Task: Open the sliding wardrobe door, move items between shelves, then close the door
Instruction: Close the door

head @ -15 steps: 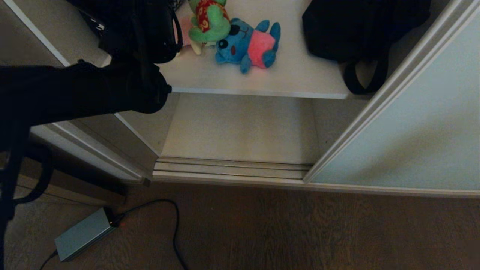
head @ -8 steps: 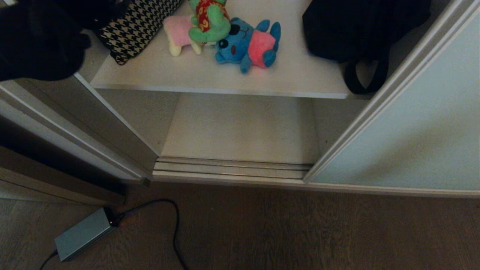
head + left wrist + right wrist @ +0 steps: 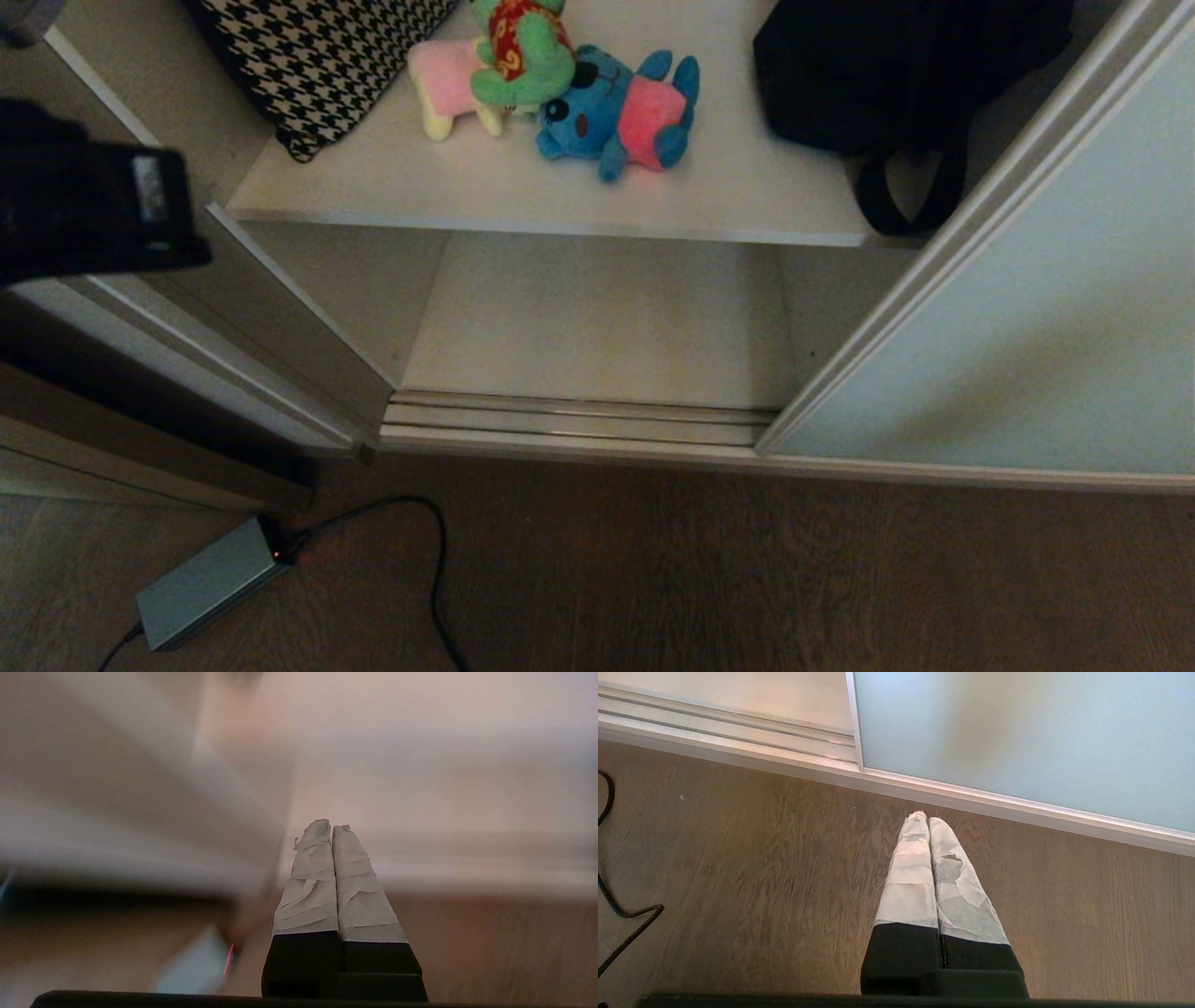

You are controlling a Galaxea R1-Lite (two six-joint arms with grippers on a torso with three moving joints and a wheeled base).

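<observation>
Left gripper (image 3: 331, 828) withdrawn, plush toys (image 3: 616, 112) shelved

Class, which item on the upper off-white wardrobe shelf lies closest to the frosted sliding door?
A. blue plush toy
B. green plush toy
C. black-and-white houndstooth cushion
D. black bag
D: the black bag lies at the shelf's right end, beside the door.

Only right arm idle, fingers together

The left arm (image 3: 89, 210) shows at the head view's left edge; left gripper (image 3: 331, 829) and right gripper (image 3: 924, 817) are closed (taped fingertips touching).
</observation>
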